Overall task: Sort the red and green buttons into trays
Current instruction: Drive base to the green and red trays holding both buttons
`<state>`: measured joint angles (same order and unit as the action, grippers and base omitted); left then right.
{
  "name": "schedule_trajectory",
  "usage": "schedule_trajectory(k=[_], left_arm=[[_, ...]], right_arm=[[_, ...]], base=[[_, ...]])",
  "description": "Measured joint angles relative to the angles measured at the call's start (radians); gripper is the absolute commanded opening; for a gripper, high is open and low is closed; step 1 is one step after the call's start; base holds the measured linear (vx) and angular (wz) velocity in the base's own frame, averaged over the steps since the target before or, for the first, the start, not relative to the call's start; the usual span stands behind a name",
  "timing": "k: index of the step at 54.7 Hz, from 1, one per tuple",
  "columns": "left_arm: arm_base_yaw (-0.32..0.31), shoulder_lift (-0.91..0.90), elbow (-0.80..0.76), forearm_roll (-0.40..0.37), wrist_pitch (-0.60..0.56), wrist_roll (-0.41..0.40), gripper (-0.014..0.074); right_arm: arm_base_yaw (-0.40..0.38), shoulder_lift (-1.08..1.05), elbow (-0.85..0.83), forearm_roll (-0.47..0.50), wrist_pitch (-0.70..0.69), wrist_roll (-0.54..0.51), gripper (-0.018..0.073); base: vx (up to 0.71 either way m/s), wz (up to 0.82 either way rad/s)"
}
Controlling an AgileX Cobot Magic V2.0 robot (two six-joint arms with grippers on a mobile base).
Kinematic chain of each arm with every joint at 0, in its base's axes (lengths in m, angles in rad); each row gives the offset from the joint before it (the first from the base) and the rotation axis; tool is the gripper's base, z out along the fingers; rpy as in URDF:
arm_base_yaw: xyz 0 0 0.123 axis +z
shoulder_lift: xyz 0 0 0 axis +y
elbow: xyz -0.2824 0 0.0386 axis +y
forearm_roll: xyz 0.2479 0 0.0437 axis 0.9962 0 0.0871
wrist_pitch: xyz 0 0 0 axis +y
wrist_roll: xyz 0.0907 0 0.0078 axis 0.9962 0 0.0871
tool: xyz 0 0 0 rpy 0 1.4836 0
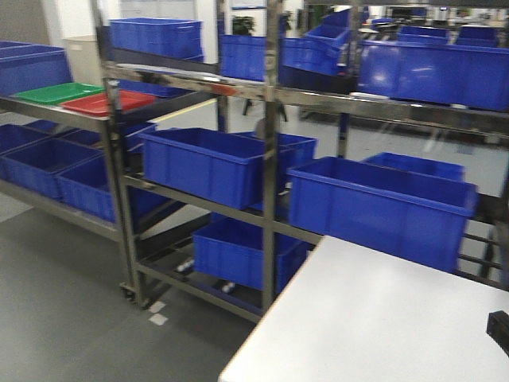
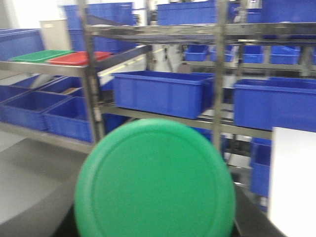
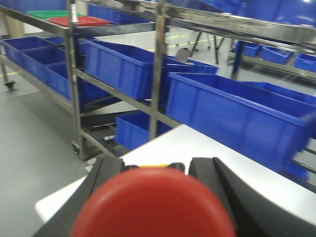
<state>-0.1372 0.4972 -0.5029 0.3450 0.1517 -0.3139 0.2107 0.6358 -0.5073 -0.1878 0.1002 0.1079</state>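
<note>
A green button (image 2: 155, 180) fills the lower middle of the left wrist view, its round cap facing the camera. My left gripper (image 2: 155, 212) is shut on it, with the jaws hidden behind the cap. The red button (image 3: 153, 207) sits between the black fingers (image 3: 106, 182) of my right gripper (image 3: 157, 167), which is shut on it above the white table's (image 3: 212, 148) corner. The green tray (image 1: 56, 92) and the red tray (image 1: 107, 102) lie side by side on the top shelf of the left rack, far from both grippers. They also show as green tray (image 2: 39, 56) and red tray (image 2: 79, 58).
Steel racks (image 1: 272, 159) hold several tall blue crates (image 1: 207, 163) on all levels. One large blue crate (image 1: 382, 207) stands just behind the white table (image 1: 374, 318). Grey floor (image 1: 71, 302) lies to the left of the table, in front of the racks.
</note>
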Motion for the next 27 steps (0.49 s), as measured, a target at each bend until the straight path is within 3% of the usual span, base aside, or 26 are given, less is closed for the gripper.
schedule_trajectory(k=[27], left_arm=[[0.0, 0.0, 0.0, 0.0, 0.0, 0.0, -0.0003]], right_arm=[[0.0, 0.0, 0.0, 0.0, 0.0, 0.0, -0.0009]], base=[[0.11, 0.5]])
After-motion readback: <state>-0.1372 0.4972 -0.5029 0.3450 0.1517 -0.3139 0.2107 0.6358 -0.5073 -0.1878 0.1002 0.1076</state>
